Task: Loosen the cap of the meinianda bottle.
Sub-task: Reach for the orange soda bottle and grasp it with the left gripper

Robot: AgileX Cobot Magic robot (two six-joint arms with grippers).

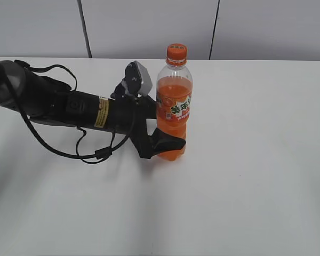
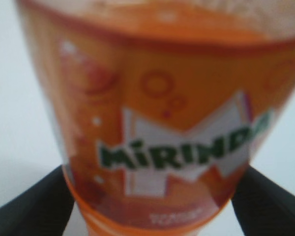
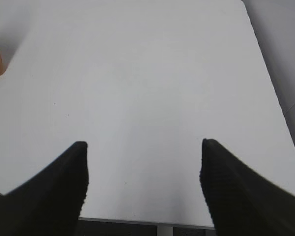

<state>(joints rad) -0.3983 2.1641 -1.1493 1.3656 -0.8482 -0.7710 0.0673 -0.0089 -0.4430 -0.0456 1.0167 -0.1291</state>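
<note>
One left tool [image 1: 168, 145] clamped round upright meinianda bottle [image 1: 174, 106] base, right tool [image 3: 142, 182] spread, empty.

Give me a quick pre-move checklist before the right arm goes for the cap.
1. meinianda bottle upright on the table: ok.
2. left gripper around the bottle's lower body, a finger on each side in the left wrist view: ok; firmness of grip: cannot tell.
3. cap on the neck and nothing over it: ok.
4. right gripper open, nothing between its fingers: ok.
5. Right gripper lined up with the cap: not ok; its camera shows bare table, and the exterior view does not show it.
6. Cap tightness: cannot tell.
</note>
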